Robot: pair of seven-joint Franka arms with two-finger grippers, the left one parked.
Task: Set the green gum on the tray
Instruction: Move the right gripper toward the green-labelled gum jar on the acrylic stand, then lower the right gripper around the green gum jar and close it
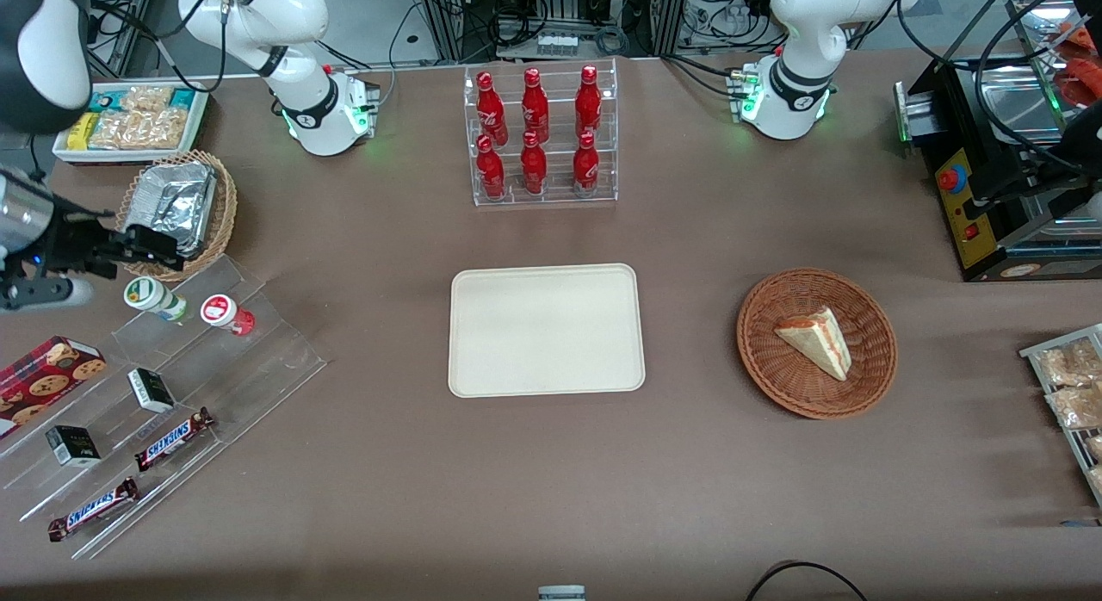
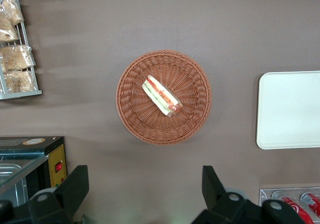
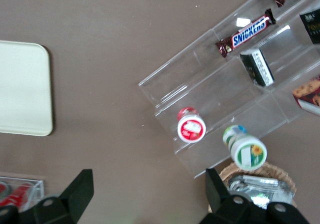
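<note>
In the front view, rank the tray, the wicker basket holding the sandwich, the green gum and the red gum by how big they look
1. tray
2. wicker basket
3. green gum and red gum: alike, unranked

The gripper is open, hovering off to the side of the green gum.

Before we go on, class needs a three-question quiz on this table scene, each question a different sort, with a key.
1. True or false: the green gum already lies on the tray.
2. Which bottle stands beside the green gum on the clear stepped stand? A) a red-and-white bottle B) a blue one C) a black one
3. Fill in: the gripper hovers with its fingers ____, near the foil-lined basket.

Key: 1 false; 2 A; 3 open.
</note>
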